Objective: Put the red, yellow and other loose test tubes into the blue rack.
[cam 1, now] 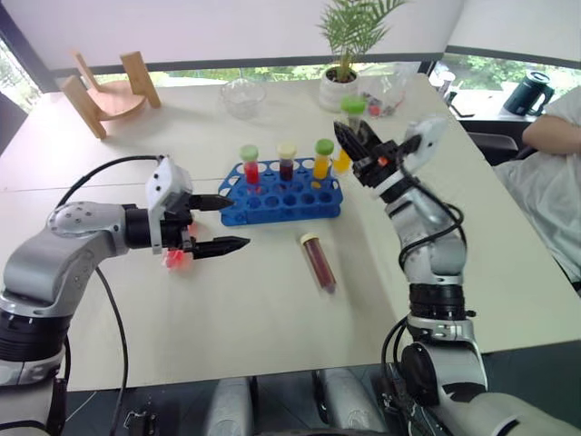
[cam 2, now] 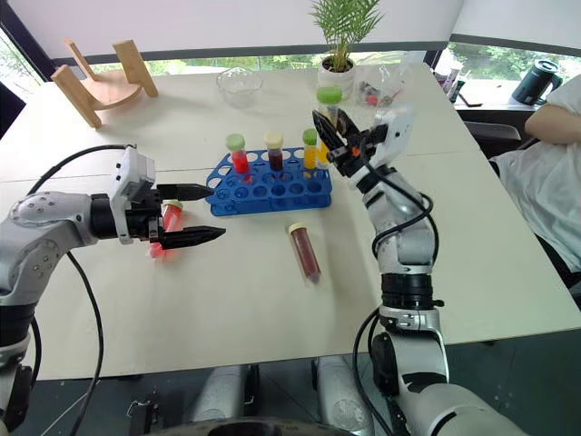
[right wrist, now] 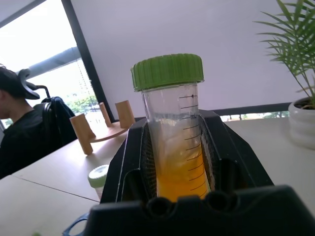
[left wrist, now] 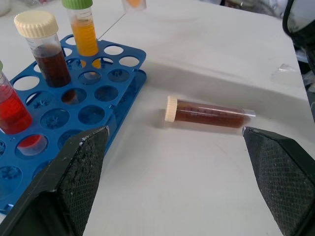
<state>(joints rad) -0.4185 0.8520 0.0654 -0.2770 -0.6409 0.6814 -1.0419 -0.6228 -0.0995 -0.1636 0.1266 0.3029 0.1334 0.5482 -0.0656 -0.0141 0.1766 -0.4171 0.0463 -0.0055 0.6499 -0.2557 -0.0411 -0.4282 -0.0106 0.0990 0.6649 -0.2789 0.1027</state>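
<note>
The right claw (right wrist: 173, 167) clamps a clear plastic green-capped tube of orange liquid (right wrist: 172, 132); the left claw (cam 1: 222, 223) gapes above the matte tabletop (cam 1: 254, 309).

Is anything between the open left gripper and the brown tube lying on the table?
Nothing visible: the left gripper faces the brown tube across bare table, with the rack off to one side.

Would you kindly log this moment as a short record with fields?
Right gripper: shut on green-capped yellow tube, lifted near the rack.
Left gripper: jaws open, holding nothing.
Blue rack: three tubes standing upright.
Loose brown tube: lying on the table in front of the rack.
</note>
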